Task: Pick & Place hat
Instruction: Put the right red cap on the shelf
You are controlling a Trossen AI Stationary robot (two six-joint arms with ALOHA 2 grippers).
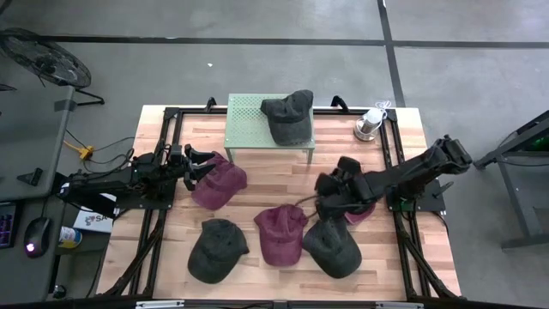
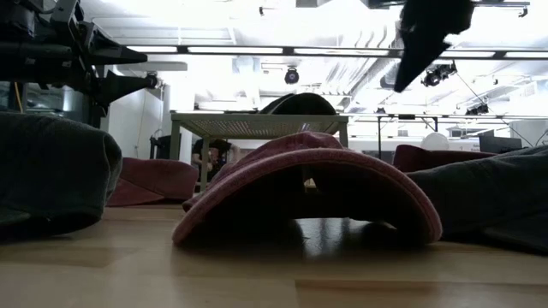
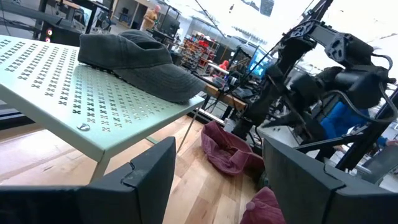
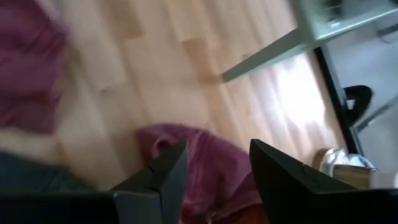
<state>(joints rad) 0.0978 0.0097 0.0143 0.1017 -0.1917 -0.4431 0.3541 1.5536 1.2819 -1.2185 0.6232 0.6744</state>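
Note:
A pale green perforated stand (image 1: pixel 257 129) sits at the table's far side with a dark cap (image 1: pixel 287 114) lying on it, also shown in the left wrist view as the dark cap (image 3: pixel 134 59). On the wood lie three maroon caps (image 1: pixel 219 182) (image 1: pixel 281 233) (image 1: pixel 360 213) and two dark caps (image 1: pixel 217 249) (image 1: pixel 333 245). My left gripper (image 1: pixel 202 167) (image 3: pixel 214 180) is open, raised over the left maroon cap's edge and pointing level across the table. My right gripper (image 1: pixel 324 187) (image 4: pixel 217 158) is open, held above the right maroon cap (image 4: pixel 211 171). Both hang high in the low view.
A metal object (image 1: pixel 369 126) stands at the far right corner beside the stand. Black frame rails (image 1: pixel 163 154) run along the table's left and right sides. Bare wood (image 1: pixel 274 180) lies between the stand and the caps. The middle maroon cap (image 2: pixel 308 184) fills the low view.

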